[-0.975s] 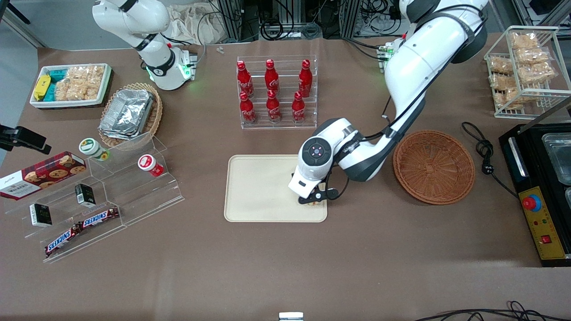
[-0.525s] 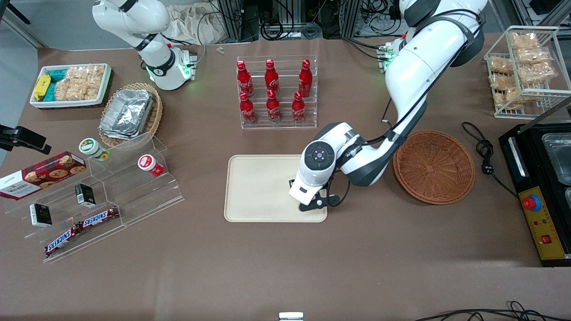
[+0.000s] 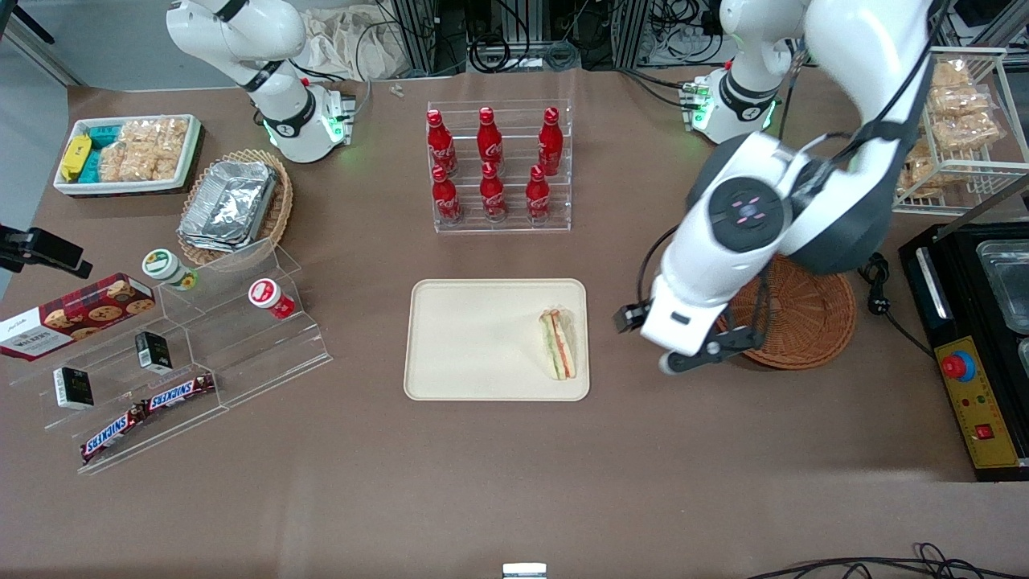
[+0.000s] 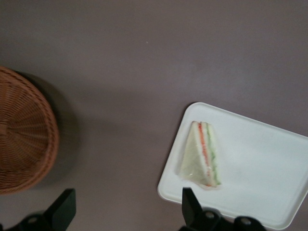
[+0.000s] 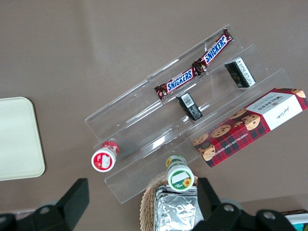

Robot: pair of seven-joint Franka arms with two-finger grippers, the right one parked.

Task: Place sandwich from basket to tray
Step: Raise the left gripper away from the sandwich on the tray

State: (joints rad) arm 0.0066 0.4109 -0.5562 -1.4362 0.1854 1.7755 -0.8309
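Observation:
The sandwich [image 3: 558,344] lies on the cream tray [image 3: 474,338], at the tray's end toward the working arm, with its orange-red and green layers showing. My left gripper [image 3: 706,355] hangs above the table between the tray and the reddish-brown basket [image 3: 812,322]. The arm covers part of that basket. In the left wrist view the gripper [image 4: 127,211] is open with nothing between its fingers [image 4: 190,207]. That view also shows the sandwich [image 4: 201,154] on the tray [image 4: 260,163], and the basket [image 4: 24,130] holding nothing on the part that shows.
A clear rack of red bottles [image 3: 498,169] stands farther from the front camera than the tray. A stepped acrylic shelf with snacks [image 3: 193,346], a tan basket of foil containers [image 3: 233,205] and a white bin [image 3: 129,153] lie toward the parked arm's end. A black appliance [image 3: 973,338] and a cable [image 3: 872,277] sit beside the basket.
The gripper has let go of the sandwich, which now lies uncovered on the tray. The arm has risen and swung away from the tray toward the basket.

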